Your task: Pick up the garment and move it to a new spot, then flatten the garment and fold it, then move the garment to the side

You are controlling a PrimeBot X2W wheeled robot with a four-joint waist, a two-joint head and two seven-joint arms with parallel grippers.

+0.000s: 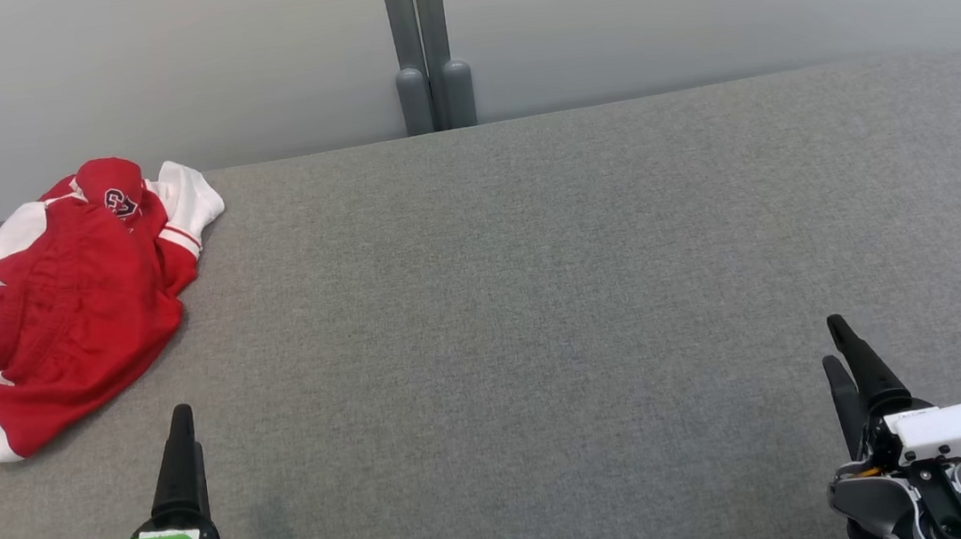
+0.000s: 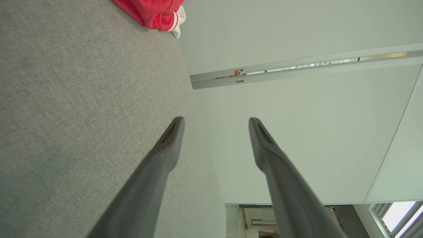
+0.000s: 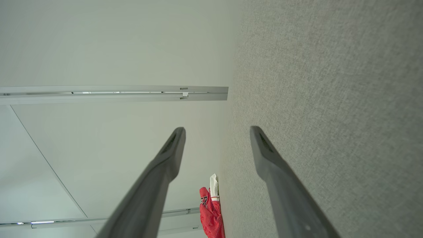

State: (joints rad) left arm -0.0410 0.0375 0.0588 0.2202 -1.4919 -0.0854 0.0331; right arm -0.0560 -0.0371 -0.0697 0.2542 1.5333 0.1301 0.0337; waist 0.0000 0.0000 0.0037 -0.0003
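Left hand [image 1: 183, 430]: released, fingers spread, low over near-left surface [image 1: 537, 299] | Right hand [image 1: 832, 341]: released, fingers spread, near-right | Hands: 2 | Garments: 1, red-and-white sports garment [image 1: 82, 302], crumpled at the surface's far-left edge, well apart from both hands

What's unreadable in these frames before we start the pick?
- Head view: the garment is a crumpled heap, and its own folds hide its shape and type.
- Head view: the logo is creased and too small to read.
- Left wrist view: the garment is cut off by the top edge.
- Right wrist view: the garment is tiny and cut off by the bottom edge.
- Head view: the left hand is edge-on, so one finger hides the other.
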